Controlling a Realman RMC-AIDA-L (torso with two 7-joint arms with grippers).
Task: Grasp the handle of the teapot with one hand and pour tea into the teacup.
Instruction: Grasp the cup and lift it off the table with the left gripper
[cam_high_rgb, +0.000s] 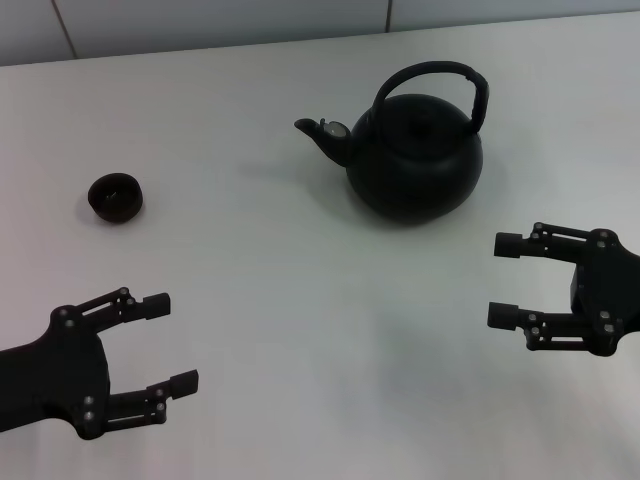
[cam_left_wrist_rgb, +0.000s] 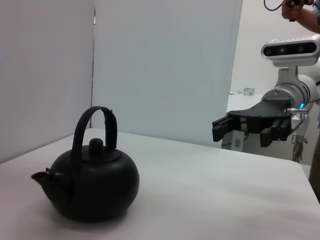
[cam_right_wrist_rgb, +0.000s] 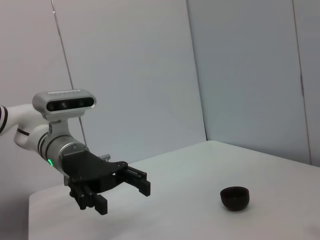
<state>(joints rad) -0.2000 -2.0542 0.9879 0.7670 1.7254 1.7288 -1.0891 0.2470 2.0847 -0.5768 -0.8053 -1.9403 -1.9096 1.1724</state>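
The matte-black teapot (cam_high_rgb: 415, 160) stands upright at the back right of the white table, spout (cam_high_rgb: 320, 130) pointing left, the handle (cam_high_rgb: 432, 72) arched over its top. It also shows in the left wrist view (cam_left_wrist_rgb: 95, 185) with the handle (cam_left_wrist_rgb: 94, 120). The small dark teacup (cam_high_rgb: 115, 197) sits at the far left and shows in the right wrist view (cam_right_wrist_rgb: 235, 198). My left gripper (cam_high_rgb: 170, 342) is open and empty at the front left, below the cup. My right gripper (cam_high_rgb: 502, 280) is open and empty at the right, in front of the teapot. No tea is visible.
The white table (cam_high_rgb: 290, 290) runs back to a pale wall. In the left wrist view the right gripper (cam_left_wrist_rgb: 243, 132) hovers over the table's far side. In the right wrist view the left gripper (cam_right_wrist_rgb: 121, 196) hovers apart from the cup.
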